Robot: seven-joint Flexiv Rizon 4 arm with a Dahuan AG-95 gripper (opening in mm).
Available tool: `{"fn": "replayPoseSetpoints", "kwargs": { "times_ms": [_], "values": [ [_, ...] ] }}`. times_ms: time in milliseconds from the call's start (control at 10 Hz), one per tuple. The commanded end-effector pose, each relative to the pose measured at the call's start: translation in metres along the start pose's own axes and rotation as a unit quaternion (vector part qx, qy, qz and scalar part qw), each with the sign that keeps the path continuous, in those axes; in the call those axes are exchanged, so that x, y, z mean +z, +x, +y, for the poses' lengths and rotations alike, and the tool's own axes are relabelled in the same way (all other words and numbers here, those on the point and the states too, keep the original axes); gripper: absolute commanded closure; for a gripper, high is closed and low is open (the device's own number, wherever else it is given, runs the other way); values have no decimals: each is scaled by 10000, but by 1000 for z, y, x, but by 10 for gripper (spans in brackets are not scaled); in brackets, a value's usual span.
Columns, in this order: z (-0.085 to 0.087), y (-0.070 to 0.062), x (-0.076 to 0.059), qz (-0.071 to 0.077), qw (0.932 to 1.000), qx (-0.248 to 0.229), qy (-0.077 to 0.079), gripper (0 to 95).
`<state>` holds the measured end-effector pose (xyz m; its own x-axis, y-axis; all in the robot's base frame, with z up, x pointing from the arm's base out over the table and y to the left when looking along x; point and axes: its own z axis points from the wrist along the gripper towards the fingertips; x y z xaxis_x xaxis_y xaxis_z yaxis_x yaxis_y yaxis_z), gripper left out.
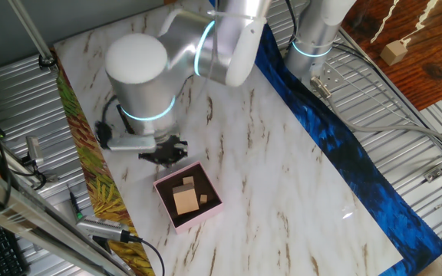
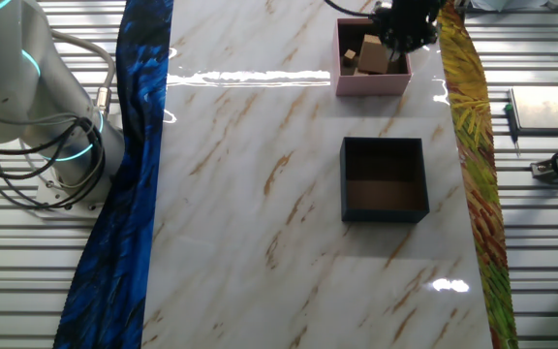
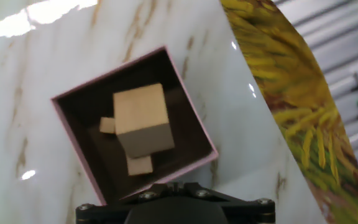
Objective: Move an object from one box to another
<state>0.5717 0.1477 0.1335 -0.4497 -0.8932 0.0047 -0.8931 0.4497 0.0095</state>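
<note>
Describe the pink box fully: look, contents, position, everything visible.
The pink box is square, with thin pale-pink walls and a dark brown inside, open on top. It sits flat on the marble table near the yellow-patterned edge. Inside lie one large tan wooden-looking cube and two small ones near it. The pincer hangs just above one edge.

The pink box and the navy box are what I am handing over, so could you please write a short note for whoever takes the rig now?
Pincer: above the square pale-pink box; shut.
Pink box: holds one large tan wooden cube and two small wooden blocks.
Square dark navy-blue box: on the marble table, apart from the pink box, nothing visible inside.
Done: blocks appear to be in the pink box.
Left: probably only pulling the arm away.
</note>
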Motion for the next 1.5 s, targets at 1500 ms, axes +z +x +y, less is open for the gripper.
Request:
{"fn": "replayPoseSetpoints", "kwargs": {
  "times_ms": [1500],
  "values": [
    [-73, 119, 4, 55, 9989, -470, 52, 950]
  ]
}}
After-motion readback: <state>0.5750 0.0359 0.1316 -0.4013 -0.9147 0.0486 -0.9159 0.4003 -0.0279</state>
